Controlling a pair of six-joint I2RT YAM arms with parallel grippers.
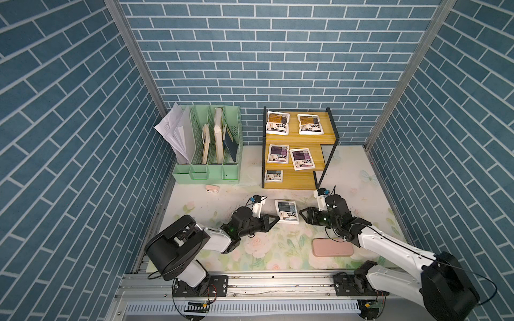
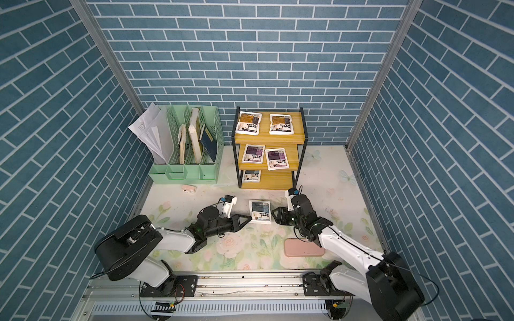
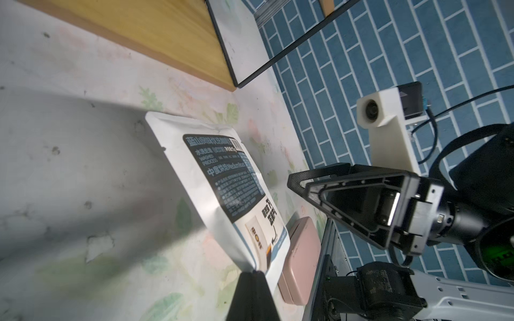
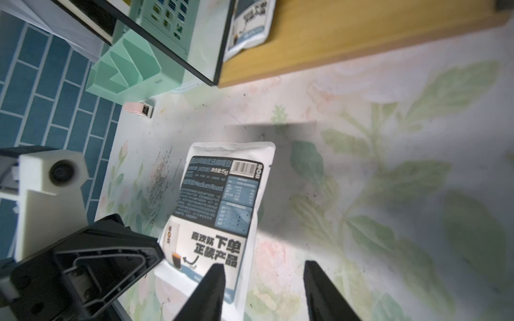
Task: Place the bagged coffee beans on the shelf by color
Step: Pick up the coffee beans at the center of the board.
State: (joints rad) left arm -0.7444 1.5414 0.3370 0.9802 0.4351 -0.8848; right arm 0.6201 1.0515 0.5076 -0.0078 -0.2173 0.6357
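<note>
A grey-blue bag of coffee beans [image 1: 286,211] [image 2: 260,211] [image 3: 222,178] [image 4: 219,200] is held just above the floral mat in front of the shelf [image 1: 294,136] [image 2: 267,137]. My left gripper [image 1: 278,219] [image 2: 250,218] [image 3: 254,273] is shut on its near left corner. My right gripper [image 1: 300,214] [image 2: 272,212] [image 4: 264,265] is open at the bag's right edge, holding nothing. On the shelf, two orange-brown bags [image 1: 277,123] lie on the top board, two purple bags [image 1: 277,153] on the middle board, and one grey-blue bag [image 1: 274,176] on the bottom board.
A mint-green file organizer [image 1: 207,155] with papers and books stands left of the shelf. A small pink device [image 1: 212,189] lies in front of it. A pink flat case [image 1: 332,247] [image 3: 300,258] lies near the front edge under the right arm. Blue brick walls enclose three sides.
</note>
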